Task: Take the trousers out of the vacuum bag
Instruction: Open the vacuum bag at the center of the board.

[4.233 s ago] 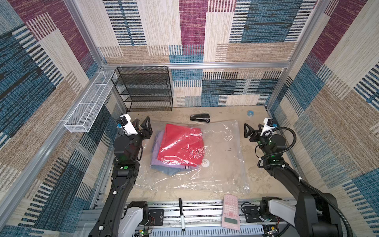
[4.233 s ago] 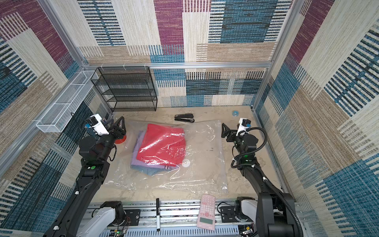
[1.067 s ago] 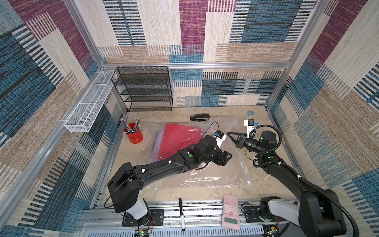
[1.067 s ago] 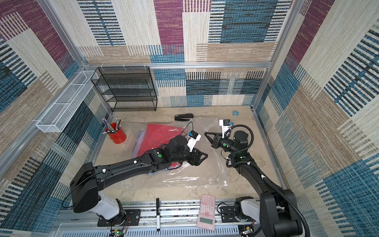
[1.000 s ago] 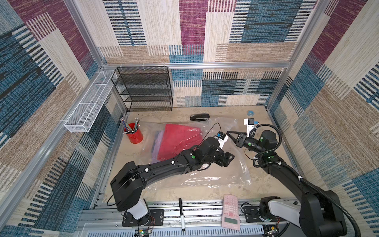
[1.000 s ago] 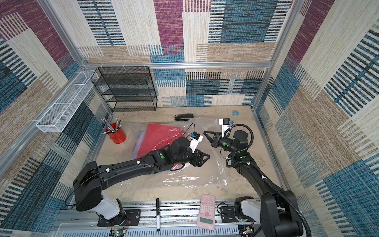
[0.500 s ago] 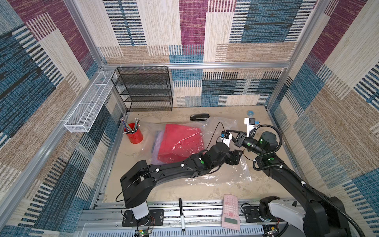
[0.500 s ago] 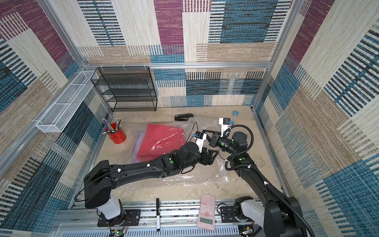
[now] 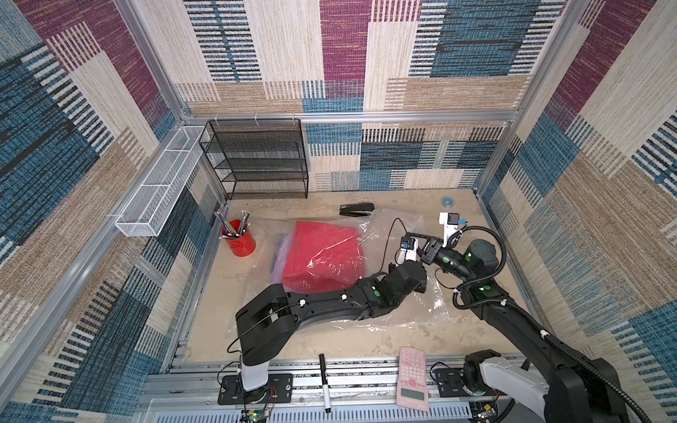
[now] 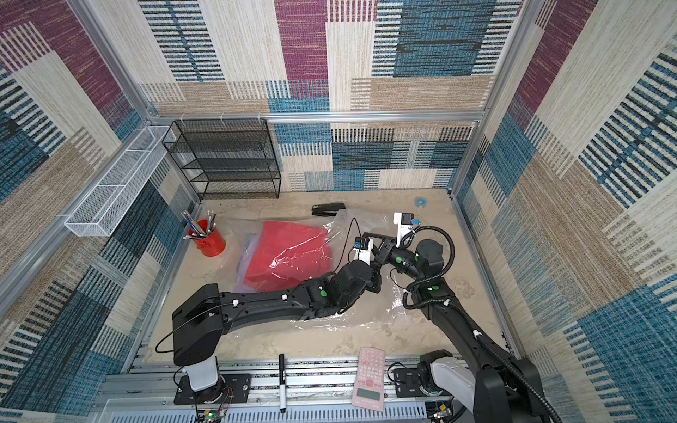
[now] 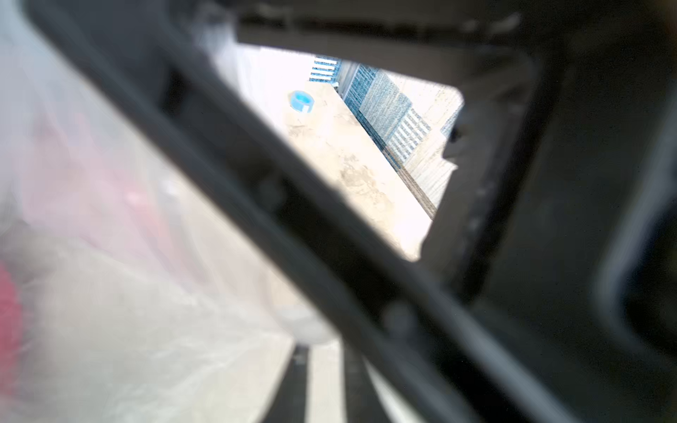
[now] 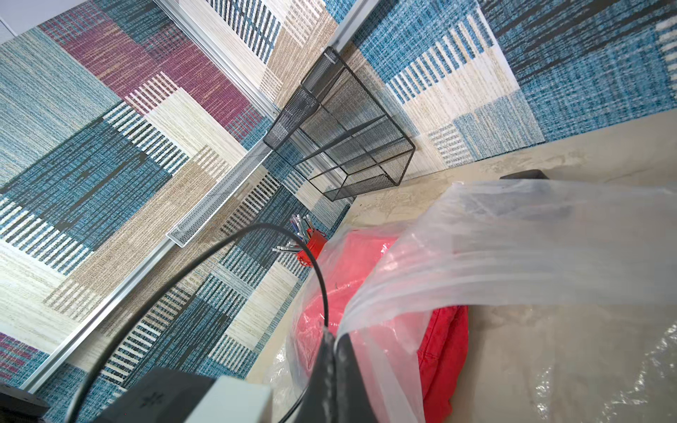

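The clear vacuum bag (image 9: 421,311) lies across the table in both top views. Inside it is a stack of folded trousers, with the red pair (image 9: 326,256) (image 10: 289,256) on top and a lilac edge (image 9: 280,256) peeking out at its left. My right gripper (image 9: 412,240) (image 12: 331,335) is shut on the bag's upper film (image 12: 513,249) and holds it raised to the right of the red trousers (image 12: 443,351). My left gripper (image 9: 419,285) (image 11: 326,366) reaches across the bag to just below the right one. It is closing on a pale strip of the bag, which shows blurred.
A red pen cup (image 9: 240,243) stands left of the bag. A black stapler (image 9: 356,209), a black mesh rack (image 9: 260,161) and a blue tape roll (image 9: 447,201) are at the back. A white wire basket (image 9: 157,190) hangs on the left wall. A pink calculator (image 9: 412,377) and a marker (image 9: 324,381) lie on the front rail.
My left arm stretched farther right over the bag, up to the right gripper, and its jaws began to close. The right gripper moved left and shut on the film.
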